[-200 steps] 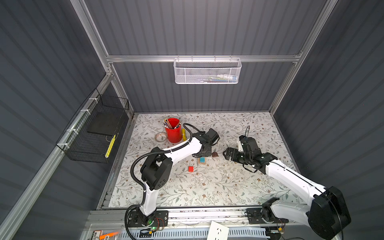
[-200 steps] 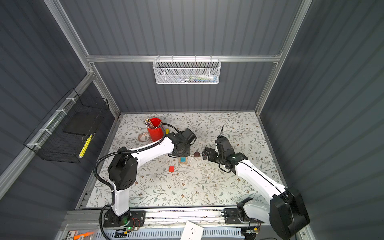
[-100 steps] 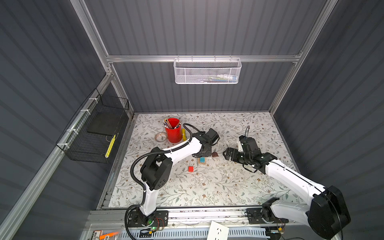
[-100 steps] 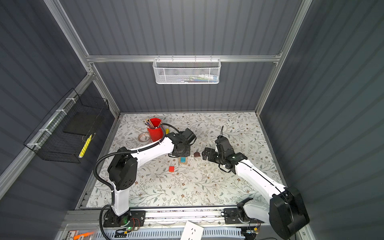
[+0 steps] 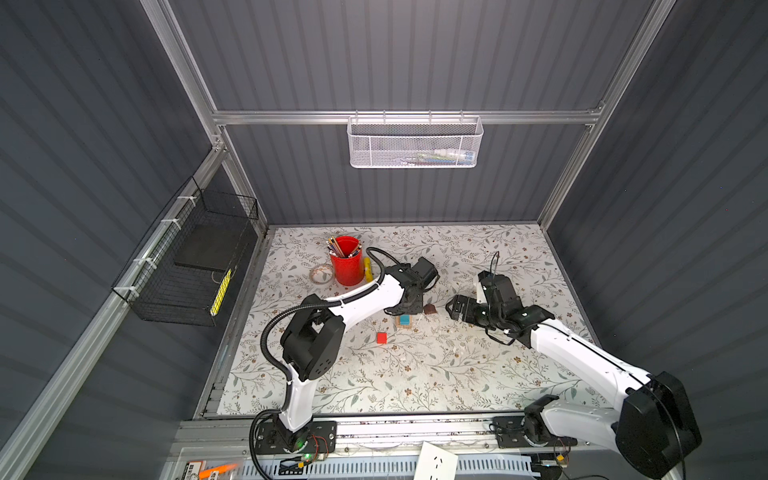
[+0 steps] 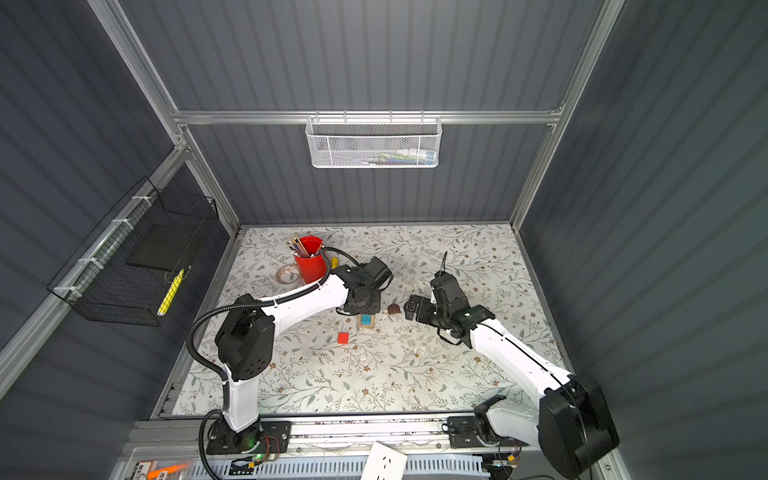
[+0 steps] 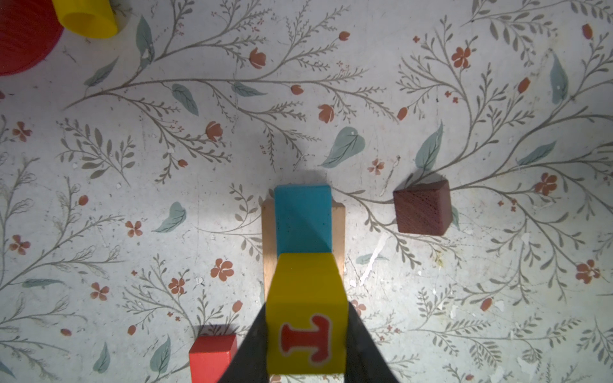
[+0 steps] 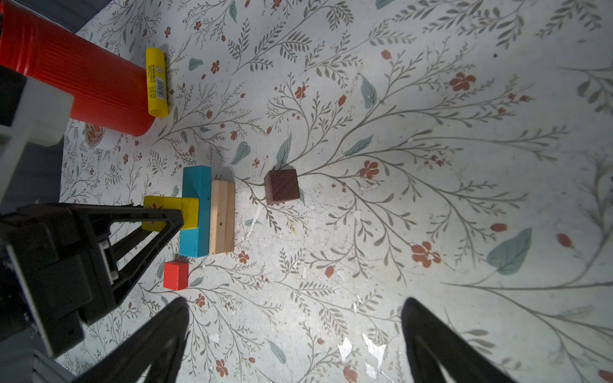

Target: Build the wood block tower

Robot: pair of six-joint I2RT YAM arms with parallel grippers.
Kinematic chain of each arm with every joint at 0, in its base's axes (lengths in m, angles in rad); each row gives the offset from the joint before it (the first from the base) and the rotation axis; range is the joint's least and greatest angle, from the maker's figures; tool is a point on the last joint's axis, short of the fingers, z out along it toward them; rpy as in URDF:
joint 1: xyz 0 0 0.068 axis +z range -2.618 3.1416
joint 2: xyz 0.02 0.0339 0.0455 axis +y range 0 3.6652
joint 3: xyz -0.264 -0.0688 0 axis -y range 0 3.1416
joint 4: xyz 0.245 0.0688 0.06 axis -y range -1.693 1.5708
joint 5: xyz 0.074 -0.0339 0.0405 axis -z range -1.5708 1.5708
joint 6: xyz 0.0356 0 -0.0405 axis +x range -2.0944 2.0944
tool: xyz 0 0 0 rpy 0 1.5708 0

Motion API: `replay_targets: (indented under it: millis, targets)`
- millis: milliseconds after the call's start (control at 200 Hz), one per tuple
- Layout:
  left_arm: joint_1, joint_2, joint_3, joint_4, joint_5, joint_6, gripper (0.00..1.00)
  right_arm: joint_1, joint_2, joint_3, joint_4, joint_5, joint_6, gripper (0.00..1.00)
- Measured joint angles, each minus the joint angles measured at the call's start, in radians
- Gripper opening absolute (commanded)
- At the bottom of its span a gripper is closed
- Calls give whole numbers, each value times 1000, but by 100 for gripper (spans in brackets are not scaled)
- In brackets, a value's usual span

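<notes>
One yellow cube (image 7: 306, 298) clamped in left tool (image 7: 305, 318); right tool (image 8: 295, 303) wide.

White-shelled arms with bulky black joints; a black ribbed cable (image 5: 263, 340) follows the left arm (image 5: 365, 301). The left hand (image 7: 306, 345) and right hand (image 8: 295, 305) are black, triangular-fingered.

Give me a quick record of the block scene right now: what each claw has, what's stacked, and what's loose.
left claw: shut on the yellow wooden cube with a red T
cube position: over the blue wooden plank; contact unclear
stack base: blue wooden plank lying on the tan wooden planks
loose blocks: red wooden cube beside the stack; dark brown wooden block apart
right claw: open, empty
</notes>
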Motion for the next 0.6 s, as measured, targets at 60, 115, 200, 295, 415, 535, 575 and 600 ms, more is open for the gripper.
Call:
replay_targets:
  millis: [60, 115, 200, 295, 415, 535, 575, 600]
  targets:
    - [0, 0, 0, -3, 0, 3, 38, -2, 0, 0, 0, 0, 0, 99]
    - [0, 0, 0, -4, 0, 6, 38, -2, 0, 0, 0, 0, 0, 99]
    - [0, 0, 0, -5, 0, 10, 38, -2, 0, 0, 0, 0, 0, 99]
    - [0, 0, 0, -4, 0, 11, 38, -2, 0, 0, 0, 0, 0, 99]
    - [0, 0, 0, -4, 0, 14, 37, -2, 0, 0, 0, 0, 0, 99]
    - [0, 0, 1, -4, 0, 14, 36, -2, 0, 0, 0, 0, 0, 99]
    - [0, 0, 1, -4, 0, 15, 36, -2, 1, 0, 0, 0, 0, 99]
    - [0, 0, 2, -4, 0, 16, 35, -2, 1, 0, 0, 0, 0, 99]
